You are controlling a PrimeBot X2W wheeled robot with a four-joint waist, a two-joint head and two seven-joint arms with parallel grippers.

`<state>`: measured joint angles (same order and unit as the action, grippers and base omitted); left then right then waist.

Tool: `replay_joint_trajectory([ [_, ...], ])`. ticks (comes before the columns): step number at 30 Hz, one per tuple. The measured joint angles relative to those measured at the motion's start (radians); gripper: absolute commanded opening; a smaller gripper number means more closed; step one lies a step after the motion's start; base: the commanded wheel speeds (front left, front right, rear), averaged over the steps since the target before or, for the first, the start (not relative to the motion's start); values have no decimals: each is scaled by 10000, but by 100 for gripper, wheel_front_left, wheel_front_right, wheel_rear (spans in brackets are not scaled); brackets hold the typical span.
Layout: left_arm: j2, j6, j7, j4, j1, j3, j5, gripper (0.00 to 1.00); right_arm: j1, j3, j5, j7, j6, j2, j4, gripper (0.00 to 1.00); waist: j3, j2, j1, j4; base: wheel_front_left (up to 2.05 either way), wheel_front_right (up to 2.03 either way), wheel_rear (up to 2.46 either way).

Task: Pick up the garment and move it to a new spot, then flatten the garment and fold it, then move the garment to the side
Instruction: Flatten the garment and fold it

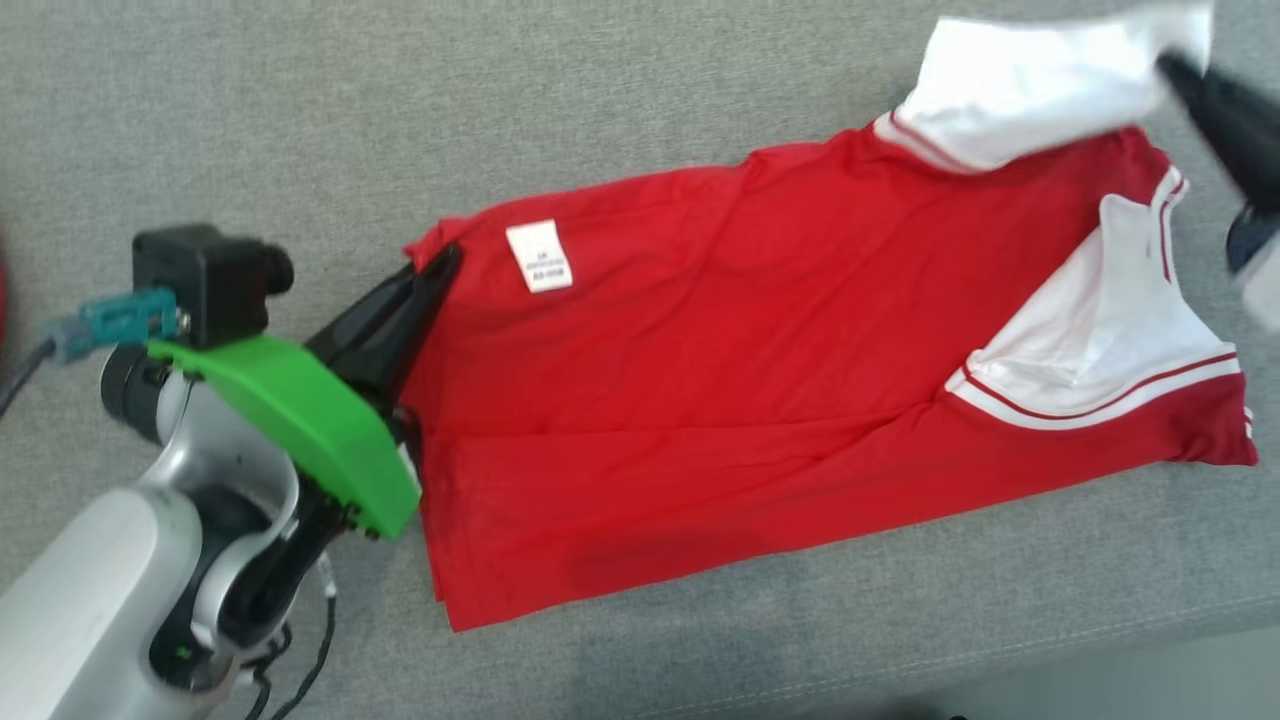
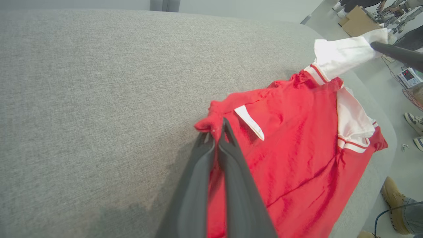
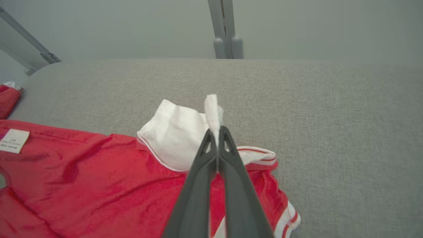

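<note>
Pinching a bunched corner of the red shirt (image 1: 720, 380), the left claw (image 2: 219, 130) has its two dark fingers pressed together on the cloth, with the tips raised above the grey cushion (image 2: 99, 99). Just past those tips, a little to their right, a white label (image 2: 250, 122) sits on the shirt. From this claw the red cloth spreads away to the right, lying mostly flat on the cushion with a few creases. Behind the fingers comes a green wrist cover (image 1: 300, 420), with a black camera block (image 1: 205, 275) beside it.

The right claw (image 3: 218, 132) is clamped on the end of a white sleeve (image 3: 178, 138), and a strip of white cloth pokes out beyond its tips. From that pinch the sleeve hangs lifted off the cushion and runs back down to the shirt's shoulder. Under this claw's fingers lies a second white panel (image 1: 1090, 320) edged with red stripes. The red body stretches off to the claw's left.

Ahead of the right claw bare cushion runs to a grey wall with a metal post (image 3: 226, 29). Far to the left claw's right, beyond the cushion's edge, the floor shows a cardboard box (image 2: 358, 21) and a person's tan boot (image 2: 393, 205).
</note>
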<state>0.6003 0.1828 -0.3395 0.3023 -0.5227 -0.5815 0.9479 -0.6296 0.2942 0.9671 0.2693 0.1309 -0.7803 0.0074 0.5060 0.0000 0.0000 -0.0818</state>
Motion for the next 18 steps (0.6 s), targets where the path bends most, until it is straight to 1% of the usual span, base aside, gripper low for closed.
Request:
replay_joint_trajectory([
  [4, 360, 230, 378, 575, 893, 146, -71, 0, 1452, -414, 23, -282, -2, -222, -646, 0, -160, 0, 0, -185, 0, 0, 0],
  [7, 546, 468, 686, 798, 1676, 295, 2, 0, 2456, -853, 25, -399, -2, -178, -876, 0, -309, 0, 0, -292, 0, 0, 0],
  [9, 627, 541, 907, 780, 2174, 336, 61, 0, 2983, -997, 19, -424, -2, -79, -959, 0, -388, 0, 0, -374, 0, 0, 0],
  [14, 629, 535, 1691, 82, 2917, 462, 67, 0, 3862, -882, -159, -514, -2, 550, -972, 0, -633, 0, 0, -503, 0, 0, 0],
  [18, 316, 445, 2046, -378, 3364, 355, 184, 0, 4219, -679, -481, -600, -2, 834, -686, 0, -880, 0, 0, -552, 0, 0, 0],
])
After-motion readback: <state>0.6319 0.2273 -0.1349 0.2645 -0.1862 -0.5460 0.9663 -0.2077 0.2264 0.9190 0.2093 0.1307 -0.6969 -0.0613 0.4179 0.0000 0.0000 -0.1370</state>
